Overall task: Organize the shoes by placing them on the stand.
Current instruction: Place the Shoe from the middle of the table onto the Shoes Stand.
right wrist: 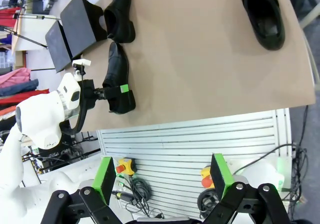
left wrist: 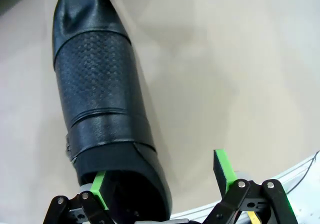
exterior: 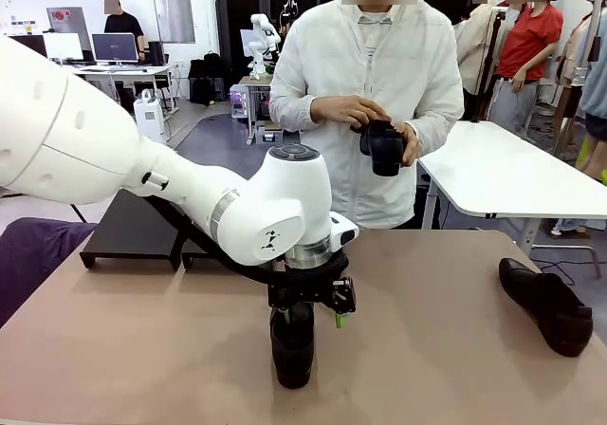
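Observation:
One black shoe (exterior: 292, 349) lies at the table's front middle, and it looms large in the left wrist view as the shoe (left wrist: 100, 104). My left gripper (exterior: 311, 313) hangs right over its heel end, open. One green pad (left wrist: 98, 188) is at the shoe's opening, while the other pad (left wrist: 223, 166) is out over bare table. A second shoe (exterior: 548, 304) lies at the right. The person holds a third shoe (exterior: 384, 145) in both hands. A fourth shoe (right wrist: 120, 11) rests beside the black stand (exterior: 133, 228); both platforms (right wrist: 75, 24) show in the right wrist view. My right gripper (right wrist: 162, 179) is open and empty, off the table's near edge.
A purple cloth (exterior: 28, 254) hangs at the front left. A white table (exterior: 512, 169) stands behind on the right. Below the right gripper are a slatted panel (right wrist: 190, 144), cables and red-and-yellow buttons (right wrist: 125, 166). The left arm (exterior: 142, 169) spans the table's left half.

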